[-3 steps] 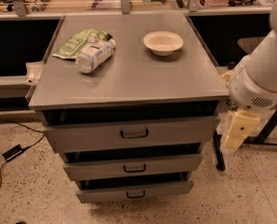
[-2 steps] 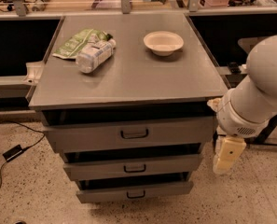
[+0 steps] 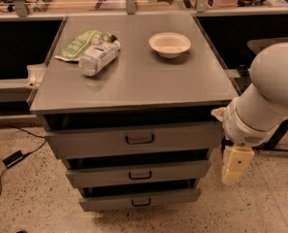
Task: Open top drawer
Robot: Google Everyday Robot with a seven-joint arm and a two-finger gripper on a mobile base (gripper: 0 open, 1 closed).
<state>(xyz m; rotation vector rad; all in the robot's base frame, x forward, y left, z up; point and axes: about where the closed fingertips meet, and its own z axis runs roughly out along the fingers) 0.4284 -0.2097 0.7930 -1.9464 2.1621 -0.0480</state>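
Lowered and drawn in toward the cabinet since a second ago, the cream gripper (image 3: 236,165) hangs off the cabinet's right front corner, level with the two lower drawers (image 3: 100,174). It is spread wide open. Speckled floor (image 3: 32,203) lies open in front. The top drawer (image 3: 90,141) sits up and to the gripper's left, apart from it, with its loop handle (image 3: 139,139) at centre. Farther back, the cabinet top (image 3: 143,89) holds a bottle (image 3: 99,57), a green bag (image 3: 78,43) and a bowl (image 3: 169,43).

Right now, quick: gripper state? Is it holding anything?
Gripper: open and empty; it hangs at the cabinet's right side, apart from the top drawer and its handle.
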